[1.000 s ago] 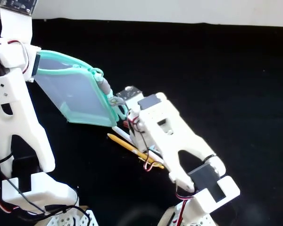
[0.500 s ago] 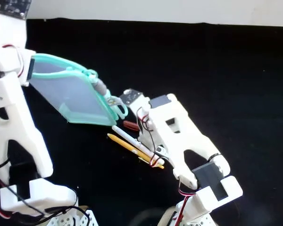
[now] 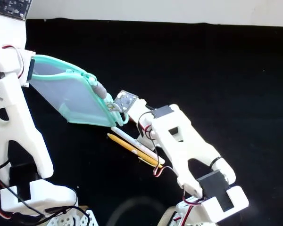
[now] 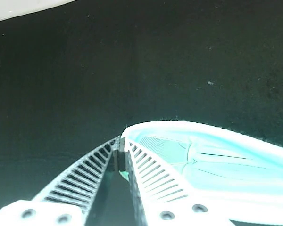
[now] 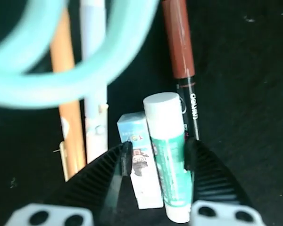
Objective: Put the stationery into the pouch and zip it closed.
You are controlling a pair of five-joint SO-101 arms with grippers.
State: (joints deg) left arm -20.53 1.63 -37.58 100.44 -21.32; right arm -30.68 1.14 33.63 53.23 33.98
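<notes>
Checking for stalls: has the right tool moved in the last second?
Yes. The right tool sank slightly toward the yellow pencil, which stayed put.

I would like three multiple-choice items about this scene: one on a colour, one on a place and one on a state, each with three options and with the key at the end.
1. What colour is the rim of the pouch?
A. red
B. light blue-green
C. yellow

2. Where does the yellow pencil lie?
A. on the black table, beside the white pen
B. inside the pouch
C. upright in a cup

3. In what state is the left gripper?
A. open above the table
B. shut on a pencil
C. shut on the edge of the pouch

Key: 1 B, because the high view shows a blue-green rim around a pale panel. 2 A, because pencil and pen lie side by side on the table below the pouch. 3 C, because the left wrist view shows the fingers pressed together on the rim.
</notes>
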